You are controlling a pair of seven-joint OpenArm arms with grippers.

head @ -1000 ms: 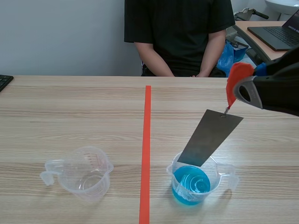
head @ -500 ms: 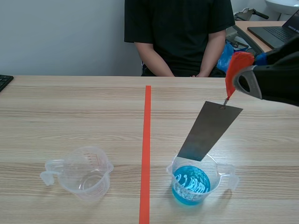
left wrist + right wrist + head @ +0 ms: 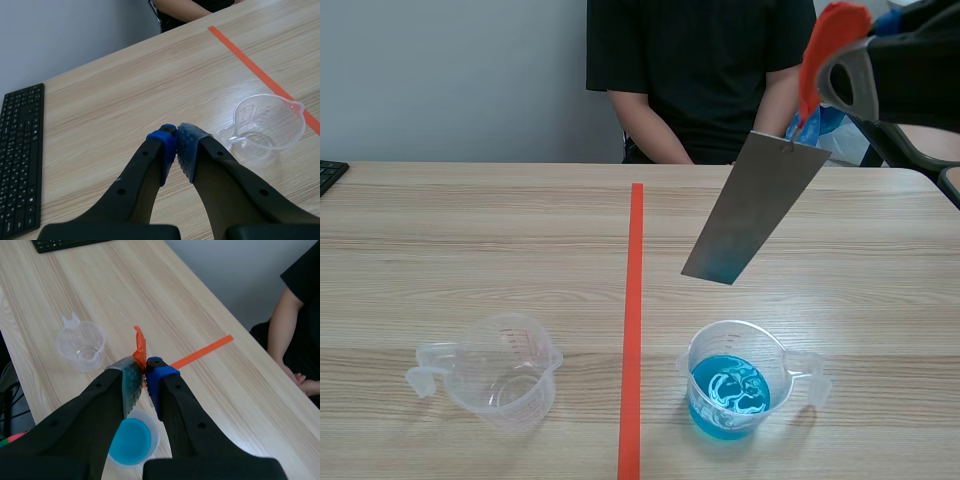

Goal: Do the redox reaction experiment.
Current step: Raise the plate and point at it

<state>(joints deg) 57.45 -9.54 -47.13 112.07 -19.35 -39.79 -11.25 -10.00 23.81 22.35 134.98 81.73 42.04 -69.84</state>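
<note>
Two clear plastic cups near the table's (image 3: 470, 250) front edge, one on each side of the red tape line (image 3: 634, 300), well apart from each other. Empty cup (image 3: 505, 372) left of the line, upright, handle toward the left edge. Cup of blue liquid (image 3: 732, 385) right of the line, upright, handle toward the right edge, pale swirls on the liquid's surface.

Right gripper (image 3: 145, 371) raised high over the table's right side, jaws pinched narrow on a red clip (image 3: 828, 40). Under the clip, a flat grey metal sheet (image 3: 755, 205), hung by its top edge and tilted, lower end slanting toward the tape line. Lower end tinted bluish, in the air above the cup of blue liquid, touching neither the cup nor the table.

Left gripper (image 3: 177, 150) over the table's left half, jaws closed on nothing, blue pad and grey pad pressed together. Empty cup ahead of it and off to one side, apart from the fingers. Black keyboard (image 3: 20, 155) flat along the table's left edge.

Behind the far edge, a person (image 3: 700, 70) in a black shirt, seated, forearms down toward the lap.
</note>
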